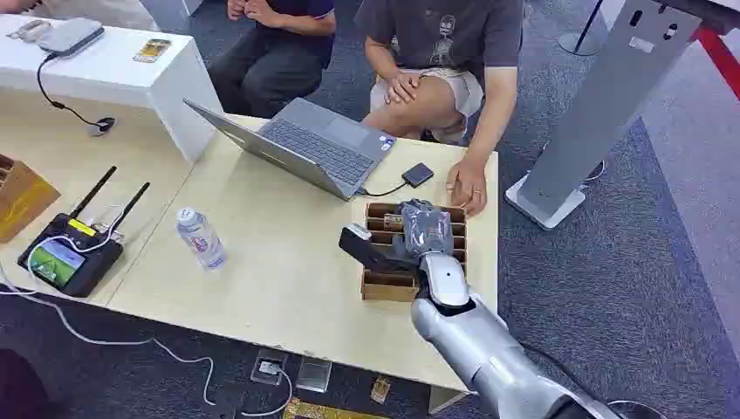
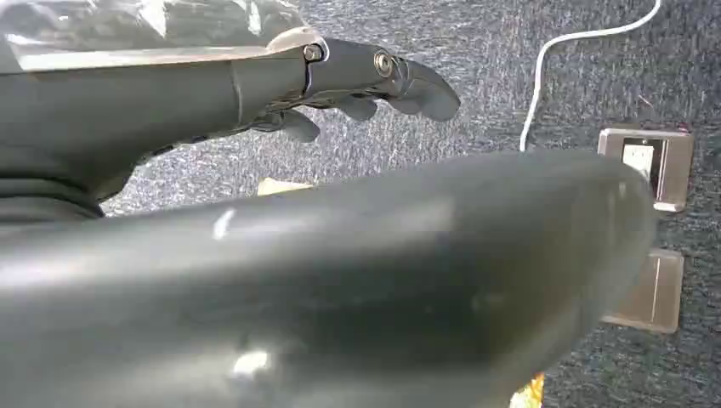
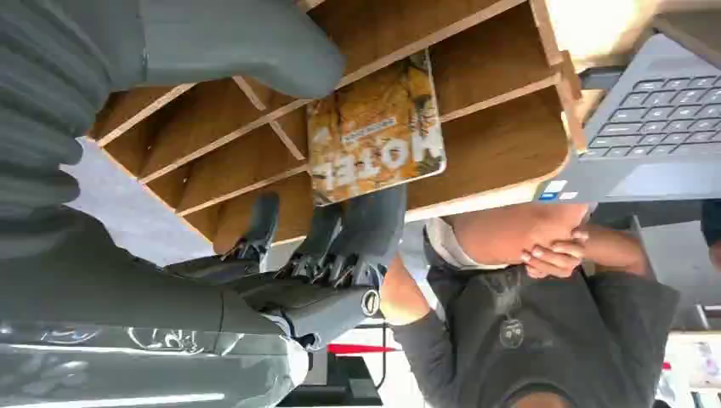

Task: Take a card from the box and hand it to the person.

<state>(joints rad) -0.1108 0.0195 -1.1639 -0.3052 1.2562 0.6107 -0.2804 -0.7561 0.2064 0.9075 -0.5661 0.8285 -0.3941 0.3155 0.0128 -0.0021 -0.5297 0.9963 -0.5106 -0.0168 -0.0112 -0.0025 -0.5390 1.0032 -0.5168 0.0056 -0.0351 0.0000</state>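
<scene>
A wooden slotted box (image 1: 384,288) stands at the table's right end. My right hand (image 1: 423,231) reaches down into it. In the right wrist view an orange printed card (image 3: 374,132) leans across the box's (image 3: 493,153) dividers. My dark fingers (image 3: 366,225) touch one edge of the card and the thick thumb (image 3: 255,42) sits apart on the other side. A seated person rests a hand (image 1: 469,188) on the table just beyond the box. My left hand (image 2: 357,76) hangs over the carpet with nothing in it.
An open laptop (image 1: 314,144) and a small black drive (image 1: 417,175) lie behind the box. A water bottle (image 1: 201,237) stands mid-table and a black handheld controller with a screen at the left. A grey stand (image 1: 602,113) rises to the right. Floor sockets (image 2: 642,157) sit below.
</scene>
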